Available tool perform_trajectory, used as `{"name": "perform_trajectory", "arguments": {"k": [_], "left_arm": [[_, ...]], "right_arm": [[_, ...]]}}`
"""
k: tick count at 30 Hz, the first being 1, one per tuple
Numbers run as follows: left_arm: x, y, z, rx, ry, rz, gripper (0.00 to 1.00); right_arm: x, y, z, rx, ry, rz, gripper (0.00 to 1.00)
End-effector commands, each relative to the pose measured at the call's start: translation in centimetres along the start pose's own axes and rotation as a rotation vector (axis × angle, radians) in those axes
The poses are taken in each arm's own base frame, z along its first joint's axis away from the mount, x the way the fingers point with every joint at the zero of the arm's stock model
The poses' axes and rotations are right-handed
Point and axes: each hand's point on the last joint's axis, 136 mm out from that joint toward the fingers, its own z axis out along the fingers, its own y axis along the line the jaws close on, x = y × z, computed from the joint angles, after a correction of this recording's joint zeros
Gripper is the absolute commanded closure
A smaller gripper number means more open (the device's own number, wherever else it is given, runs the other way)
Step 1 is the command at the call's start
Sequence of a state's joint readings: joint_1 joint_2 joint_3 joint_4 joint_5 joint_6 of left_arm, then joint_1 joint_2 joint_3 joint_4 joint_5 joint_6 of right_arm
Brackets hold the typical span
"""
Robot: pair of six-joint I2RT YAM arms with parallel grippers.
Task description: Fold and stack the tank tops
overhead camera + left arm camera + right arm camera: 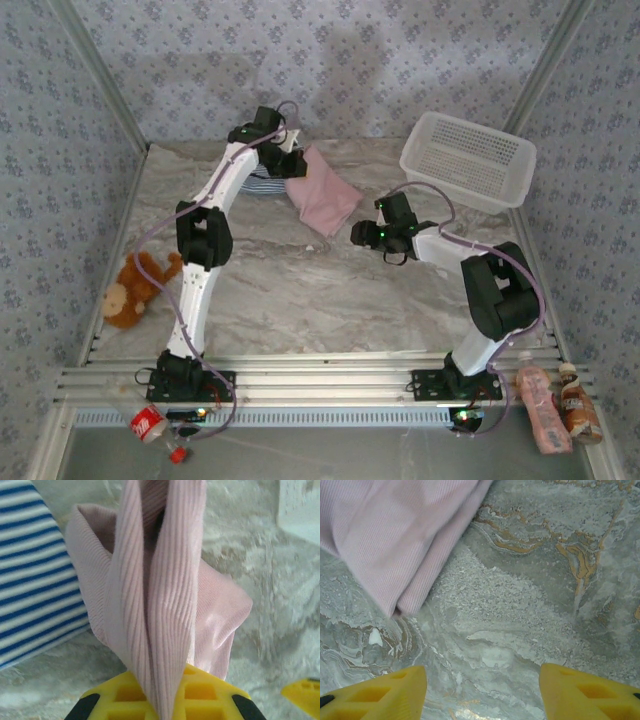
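- Grey marble-patterned tabletop spreads between walls papered in blue flowers.
- At the far side, the left gripper is clamped on a bunched edge of the dusty-pink ribbed cloth tank top. In the left wrist view the folds rise straight out from its yellow fingers.
- From that grip the pink top's long axis slants away towards the right gripper, free corner leading.
- That corner lies on the marble just ahead of the right gripper, whose yellow fingers stand wide apart, holding nothing.
- Beside the left gripper, opposite the pink cloth, the navy-and-white striped cloth tank top lies flat, partly under the left arm.
- Beyond the right gripper sits a white plastic lattice basket.
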State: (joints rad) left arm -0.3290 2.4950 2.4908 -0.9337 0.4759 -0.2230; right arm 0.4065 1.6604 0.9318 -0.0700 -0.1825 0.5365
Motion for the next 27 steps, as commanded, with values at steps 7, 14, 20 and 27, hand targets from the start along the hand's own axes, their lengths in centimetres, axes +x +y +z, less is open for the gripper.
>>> {"name": "perform_trajectory", "arguments": {"k": [7,14,20,27], "left_arm": [[-6.2,2.3,-2.8,-0.092,-0.226,-0.06,1.0],[-9.7,4.1,-5.8,-0.138,-0.379,-0.109,1.0],[-11.3,3.0,-8.4,-0.124,-0.448,-0.079,1.0],[-12.4,2.3,-11.5,-0.135,-0.503,-0.072,1.0]], "right_arm": [[-1.5,0.4,-0.5,-0.049,-0.039,0.033,0.36],[-1.6,0.6,0.0,-0.061,-0.038,0.037,0.36],[-2.0,0.4,0.1,-0.066,-0.043,0.039,0.36],[-2.1,0.6,0.4,-0.077,-0.04,0.042,0.36]]}}
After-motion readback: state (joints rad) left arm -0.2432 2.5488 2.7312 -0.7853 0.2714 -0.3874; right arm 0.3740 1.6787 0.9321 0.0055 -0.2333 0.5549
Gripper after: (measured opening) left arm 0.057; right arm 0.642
